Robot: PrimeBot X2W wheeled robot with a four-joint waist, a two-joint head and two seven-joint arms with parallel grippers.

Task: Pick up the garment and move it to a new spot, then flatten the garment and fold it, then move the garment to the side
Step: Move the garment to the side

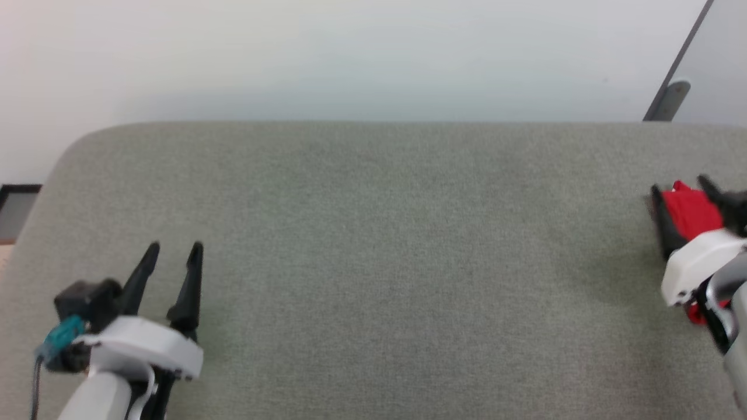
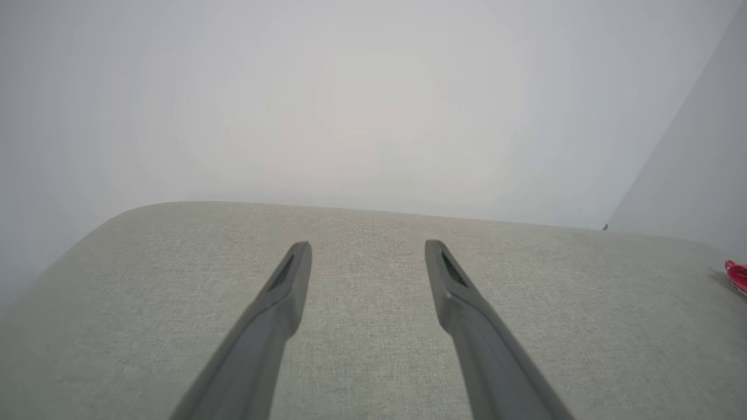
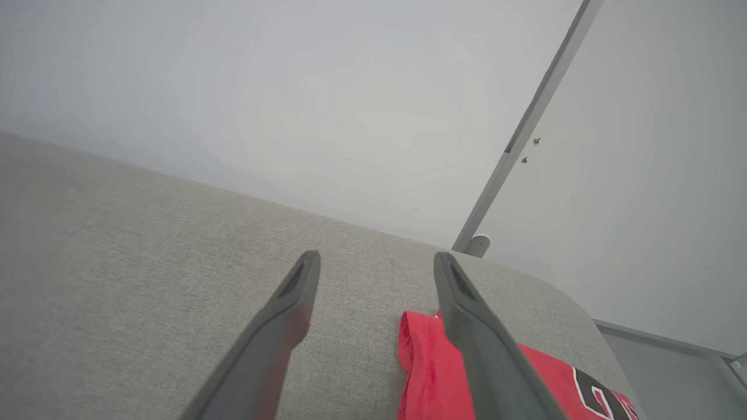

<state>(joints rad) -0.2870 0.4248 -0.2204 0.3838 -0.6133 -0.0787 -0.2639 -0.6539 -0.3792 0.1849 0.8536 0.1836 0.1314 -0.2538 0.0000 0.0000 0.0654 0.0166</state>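
Observation:
The garment (image 3: 429,364) is red cloth with black letters outlined in white, lying at the table's right end. In the head view the garment (image 1: 691,211) shows as a red patch between the two fingers of my right gripper (image 1: 680,188), which is blurred. In the right wrist view my right gripper (image 3: 376,259) is open well above the cloth; its right finger crosses the garment's folded edge and its left finger is over bare table. My left gripper (image 1: 175,249) stands open over the table's near left with nothing between its fingers. From the left wrist, the left gripper (image 2: 367,248) points along the table and a sliver of the garment (image 2: 736,275) shows at far right.
The table (image 1: 373,245) is covered in grey fabric and has rounded far corners. A pale wall runs behind it. A slanted metal bar (image 1: 677,64) with a round foot stands past the far right corner. A dark-framed object (image 1: 17,204) sits beyond the left edge.

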